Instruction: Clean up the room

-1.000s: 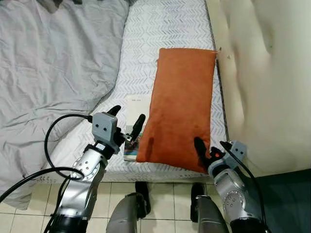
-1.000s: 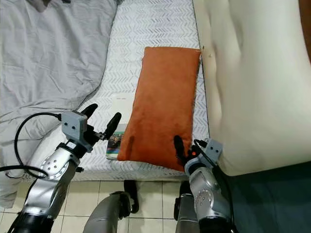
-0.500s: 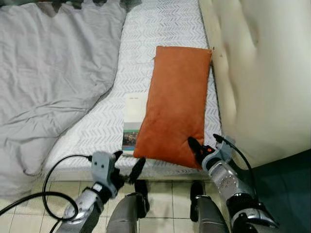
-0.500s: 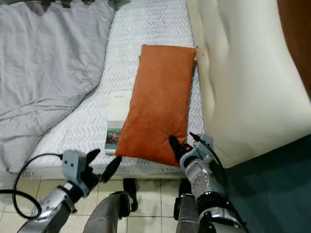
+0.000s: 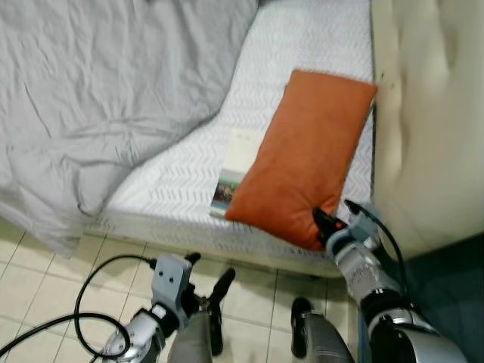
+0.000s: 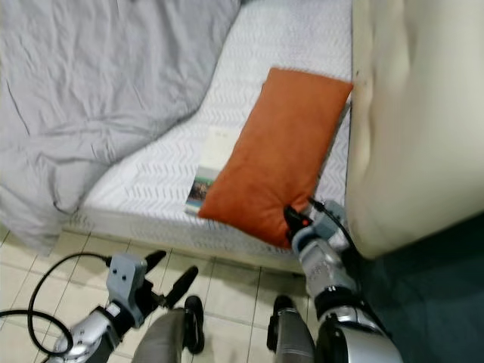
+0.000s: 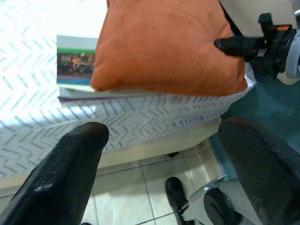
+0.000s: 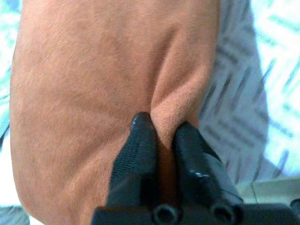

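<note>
An orange pillow [image 5: 310, 171] lies on the bed by the cream headboard [image 5: 427, 128], partly over a book [image 5: 234, 168]. My right gripper [image 8: 161, 136] is shut on a pinched fold of the pillow's near corner [image 5: 306, 231]; the same gripper [image 5: 324, 221] sits at the mattress edge. My left gripper [image 5: 208, 281] is open and above mattress height over the tiled floor, in front of the bed, holding nothing. Its two fingers [image 7: 70, 164] frame the pillow [image 7: 164, 44] and the book [image 7: 75, 68] from in front of the mattress edge.
A rumpled grey duvet [image 5: 98, 98] covers the bed's left side and hangs over the edge. The white patterned mattress [image 5: 181, 178] lies bare between duvet and pillow. Beige floor tiles [image 5: 53, 265] lie in front; dark teal floor [image 5: 446, 280] at right. My legs [image 5: 318, 344] stand close to the bed.
The camera has swung, shifting the bed rightward in view. My left gripper drew back from beside the book to in front of the mattress edge. The right gripper stayed at the pillow's corner.
</note>
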Robot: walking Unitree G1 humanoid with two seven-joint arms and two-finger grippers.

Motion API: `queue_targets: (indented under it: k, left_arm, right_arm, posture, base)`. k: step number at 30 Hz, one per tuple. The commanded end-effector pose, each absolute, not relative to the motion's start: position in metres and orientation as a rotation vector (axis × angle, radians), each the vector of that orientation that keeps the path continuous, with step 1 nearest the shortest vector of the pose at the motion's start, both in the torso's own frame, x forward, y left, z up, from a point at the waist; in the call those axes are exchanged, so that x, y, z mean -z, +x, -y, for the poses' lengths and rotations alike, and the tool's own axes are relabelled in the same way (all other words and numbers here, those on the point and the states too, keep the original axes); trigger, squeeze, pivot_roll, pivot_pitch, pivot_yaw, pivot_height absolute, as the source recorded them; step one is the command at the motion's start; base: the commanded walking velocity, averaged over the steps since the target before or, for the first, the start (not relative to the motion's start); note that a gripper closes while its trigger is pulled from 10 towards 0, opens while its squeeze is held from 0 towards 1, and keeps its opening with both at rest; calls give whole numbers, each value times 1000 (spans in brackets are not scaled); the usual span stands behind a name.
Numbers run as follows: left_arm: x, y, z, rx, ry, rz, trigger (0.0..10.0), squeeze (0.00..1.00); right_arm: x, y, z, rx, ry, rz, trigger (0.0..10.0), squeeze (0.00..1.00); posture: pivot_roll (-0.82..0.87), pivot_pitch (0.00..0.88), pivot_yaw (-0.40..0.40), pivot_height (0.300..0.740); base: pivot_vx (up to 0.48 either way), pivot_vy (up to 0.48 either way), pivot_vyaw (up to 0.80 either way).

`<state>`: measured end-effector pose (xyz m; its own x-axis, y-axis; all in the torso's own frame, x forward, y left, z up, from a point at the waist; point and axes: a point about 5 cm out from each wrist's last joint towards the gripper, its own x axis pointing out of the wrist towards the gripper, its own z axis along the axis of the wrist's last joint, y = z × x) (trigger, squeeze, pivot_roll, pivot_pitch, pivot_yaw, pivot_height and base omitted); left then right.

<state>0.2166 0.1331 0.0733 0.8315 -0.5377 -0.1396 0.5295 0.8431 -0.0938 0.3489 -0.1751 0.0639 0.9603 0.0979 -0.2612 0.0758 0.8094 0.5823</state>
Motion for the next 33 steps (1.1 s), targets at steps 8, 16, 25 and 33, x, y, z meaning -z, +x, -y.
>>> queue_targets:
  k: [8,16,25,33]
  left_arm:
    - [-68,213,-134,569,0,-170,10000,0]
    - [-66,212,-134,571,39,-160,10000,0]
    - [-67,210,-136,568,66,-152,10000,0]
    - [-67,209,-138,567,73,-147,10000,0]
  right_arm:
    - [-62,349,190,106,584,-292,0,0]
    - [-99,368,206,207,340,-157,0,0]
    - [-123,376,214,342,116,-74,0,0]
    - [-121,366,245,542,87,-79,0,0]
  posture:
    - [-18,426,68,740]
    - [-16,428,68,740]
    - [2,433,66,740]
    - [2,433,65,740]
  base:
    - [0,0,0]
    - [0,0,0]
    - [0,0,0]
    - [0,0,0]
